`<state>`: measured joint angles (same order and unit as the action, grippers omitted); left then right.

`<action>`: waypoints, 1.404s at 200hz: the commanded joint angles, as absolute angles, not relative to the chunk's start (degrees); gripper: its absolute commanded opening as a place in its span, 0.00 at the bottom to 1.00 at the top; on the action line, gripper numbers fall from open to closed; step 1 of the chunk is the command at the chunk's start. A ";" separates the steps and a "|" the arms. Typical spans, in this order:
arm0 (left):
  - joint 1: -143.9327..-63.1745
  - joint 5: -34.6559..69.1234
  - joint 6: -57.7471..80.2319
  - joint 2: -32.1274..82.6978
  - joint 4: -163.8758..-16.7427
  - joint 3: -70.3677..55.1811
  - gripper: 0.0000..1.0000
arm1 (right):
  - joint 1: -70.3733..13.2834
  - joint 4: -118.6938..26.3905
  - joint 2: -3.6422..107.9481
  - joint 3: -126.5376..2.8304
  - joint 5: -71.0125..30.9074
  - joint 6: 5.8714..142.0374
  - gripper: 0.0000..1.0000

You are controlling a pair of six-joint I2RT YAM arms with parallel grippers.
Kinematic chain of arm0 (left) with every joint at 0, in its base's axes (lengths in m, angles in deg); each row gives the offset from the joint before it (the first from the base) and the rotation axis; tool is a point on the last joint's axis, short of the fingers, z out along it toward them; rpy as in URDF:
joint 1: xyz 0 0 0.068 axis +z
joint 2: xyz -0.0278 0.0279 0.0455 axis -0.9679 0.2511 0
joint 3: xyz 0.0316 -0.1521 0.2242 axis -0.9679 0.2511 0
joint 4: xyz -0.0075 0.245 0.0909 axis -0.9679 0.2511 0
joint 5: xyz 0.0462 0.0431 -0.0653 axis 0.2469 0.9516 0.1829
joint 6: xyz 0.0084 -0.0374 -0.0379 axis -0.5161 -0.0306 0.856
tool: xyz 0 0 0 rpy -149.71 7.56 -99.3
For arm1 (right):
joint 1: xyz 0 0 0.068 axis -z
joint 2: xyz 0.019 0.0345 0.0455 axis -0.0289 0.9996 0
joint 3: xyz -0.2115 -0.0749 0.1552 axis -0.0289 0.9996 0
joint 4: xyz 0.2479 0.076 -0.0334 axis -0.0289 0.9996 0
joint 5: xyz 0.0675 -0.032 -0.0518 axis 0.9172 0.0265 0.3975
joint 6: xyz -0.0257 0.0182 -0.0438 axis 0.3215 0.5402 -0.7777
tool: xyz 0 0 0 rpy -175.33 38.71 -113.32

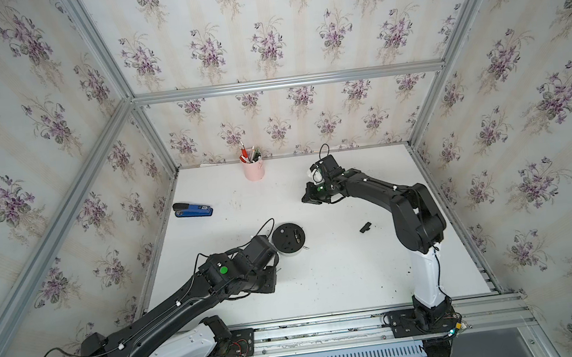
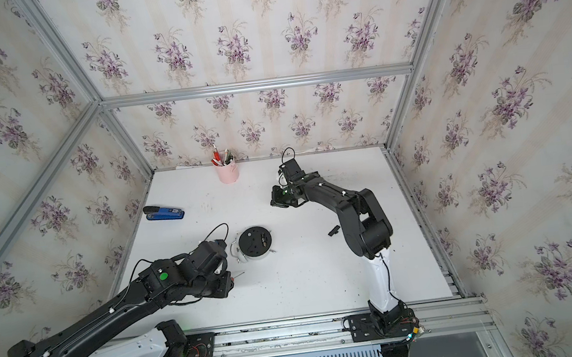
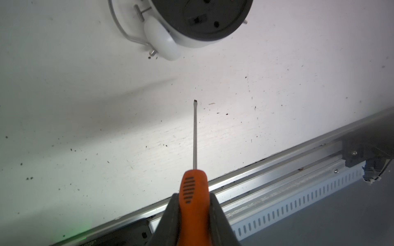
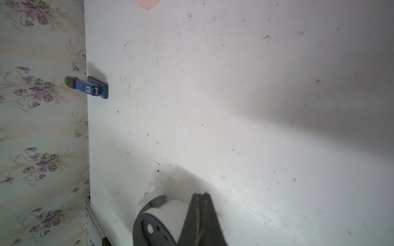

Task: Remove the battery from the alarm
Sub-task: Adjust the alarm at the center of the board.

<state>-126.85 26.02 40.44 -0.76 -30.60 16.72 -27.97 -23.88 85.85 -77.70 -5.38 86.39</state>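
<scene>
The alarm (image 1: 288, 239) (image 2: 255, 242) lies face down left of the table's middle, its black round back up. In an open slot in that back I make out a small dark cell, the battery (image 1: 297, 237) (image 2: 264, 239). My left gripper (image 3: 194, 196) (image 2: 228, 283) is shut on an orange-handled screwdriver (image 3: 193, 191). It hovers just in front of the alarm, and the blade tip (image 3: 195, 101) is short of the alarm's white bell (image 3: 162, 40). My right gripper (image 4: 200, 194) (image 1: 310, 198) is shut and empty, raised behind and to the right of the alarm (image 4: 162, 217).
A small black cover piece (image 1: 365, 228) lies right of the alarm, near the right arm's elbow. A blue stapler (image 1: 193, 209) sits at the left edge. A pink cup of pens (image 1: 253, 170) stands at the back wall. The metal rail (image 1: 329, 327) runs along the front.
</scene>
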 commanded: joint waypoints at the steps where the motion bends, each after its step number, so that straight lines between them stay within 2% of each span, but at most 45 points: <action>1: -127.83 29.86 48.19 2.62 -30.52 16.80 0.00 | -29.85 -18.38 90.02 -82.03 -1.07 83.63 0.00; 18: -127.27 34.39 48.91 8.83 -31.67 14.97 0.00 | -32.71 -16.63 92.84 -84.18 -0.94 82.76 0.00; 46: -123.39 35.37 44.10 18.13 -31.71 8.85 0.00 | -34.26 -16.88 93.08 -81.77 -0.51 82.92 0.00; 93: -116.66 34.92 38.54 25.50 -37.51 6.56 0.00 | -34.84 -20.41 85.73 -69.34 -1.98 84.10 0.00; 173: -115.10 36.03 31.85 37.41 -44.57 -3.40 0.00 | -35.98 -24.96 71.68 -48.66 -4.70 91.35 0.00; 198: -114.16 35.79 30.82 38.95 -46.70 -5.19 0.00 | -34.93 -24.67 68.92 -44.86 -7.42 94.22 0.13; 226: -113.86 33.95 30.42 39.81 -43.89 -7.77 0.00 | -29.99 -26.68 64.00 -40.25 -7.82 96.30 0.21; 231: -113.81 33.95 30.42 39.01 -43.26 -7.19 0.00 | -27.15 -26.71 63.09 -40.00 -7.48 95.96 0.23; 244: -113.56 35.50 30.49 35.73 -41.79 -4.24 0.00 | -25.97 -27.66 60.21 -39.63 -6.49 94.93 0.32; 263: -111.69 36.22 29.98 29.72 -38.95 -0.20 0.00 | -26.67 -31.89 57.66 -39.66 -1.77 94.22 0.42; 281: -110.44 35.92 29.07 23.48 -36.49 1.43 0.00 | -28.73 -27.59 59.88 -44.89 -2.29 89.79 0.50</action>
